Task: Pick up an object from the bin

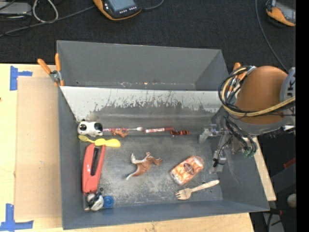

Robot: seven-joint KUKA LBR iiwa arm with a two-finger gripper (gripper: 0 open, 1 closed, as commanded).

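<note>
Right, I'm looking down into the grey metal bin (145, 76), and my arm with its orange wrist cover (260, 93) is reaching in over the right wall. The jaws hang low beside that wall, about midway between the far and near walls, over bare floor. I cannot tell whether they are parted or closed; cables and dark metal run together there.

Nearest to them is the clear plastic packet with orange contents (187, 169). It lies tilted on the floor just beside the jaws, towards the bin's middle, and looks apart from them. Closer to the near-right corner lies a pale wooden fork (195, 189), its tines pointing towards the left wall.

In the middle of the floor there's a small brown toy dinosaur (143, 164) on its side. A thin red-and-white stick (145, 130) runs along the foot of the far wall.

Along the left wall I've got a black-and-white toy figure (90, 127), a yellow plastic piece (101, 142) just below it, then a long flat red tool (93, 167). A small silver-and-blue object (99, 201) sits in the near-left corner.
</note>
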